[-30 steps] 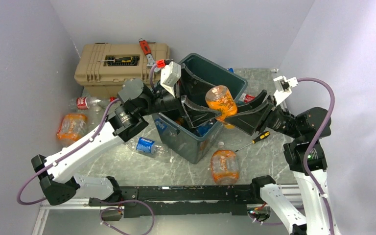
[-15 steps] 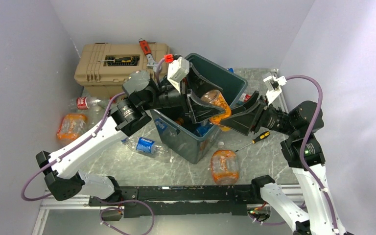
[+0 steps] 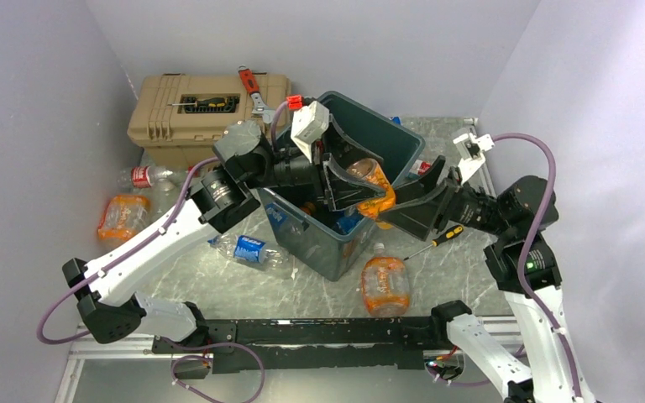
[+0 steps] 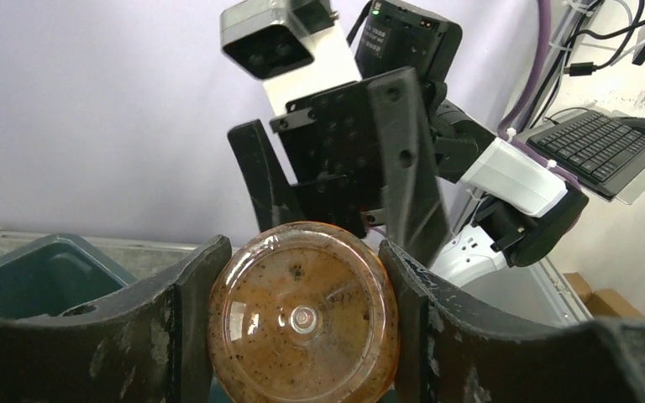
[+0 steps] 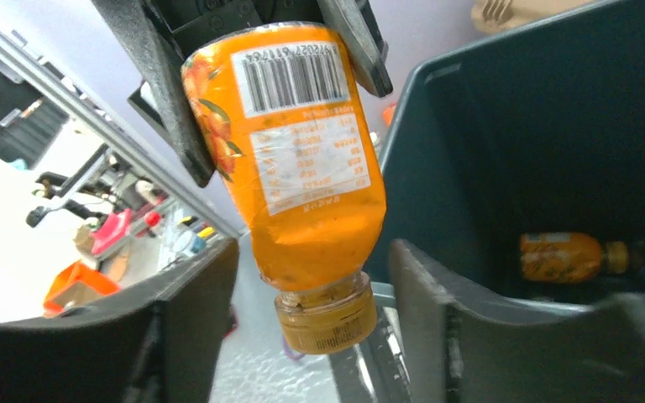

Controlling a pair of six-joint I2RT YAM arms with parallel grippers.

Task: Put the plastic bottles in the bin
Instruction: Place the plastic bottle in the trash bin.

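An orange-labelled plastic bottle (image 3: 374, 180) hangs over the dark green-grey bin (image 3: 386, 134), above its right rim. My left gripper (image 3: 359, 174) is shut on its base; in the left wrist view both jaws press the round bottom (image 4: 302, 323). My right gripper (image 3: 401, 196) stands open around the neck end. In the right wrist view the bottle (image 5: 302, 168) tilts cap-down and its cap (image 5: 327, 323) hangs between the jaws with a gap on each side. Another orange bottle (image 5: 567, 256) lies inside the bin (image 5: 487, 151).
Loose bottles lie on the table: an orange one (image 3: 384, 284) in front of the bin, a blue-labelled one (image 3: 252, 249), an orange one (image 3: 122, 217) and a red-labelled one (image 3: 147, 176) at the left. A tan toolbox (image 3: 210, 126) carries a red wrench (image 3: 250, 84). A screwdriver (image 3: 443, 238) lies at the right.
My left gripper has closed on the bottle's base. My right gripper's jaws have spread off the bottle and drawn back slightly. The bottle has shifted a little left, over the bin.
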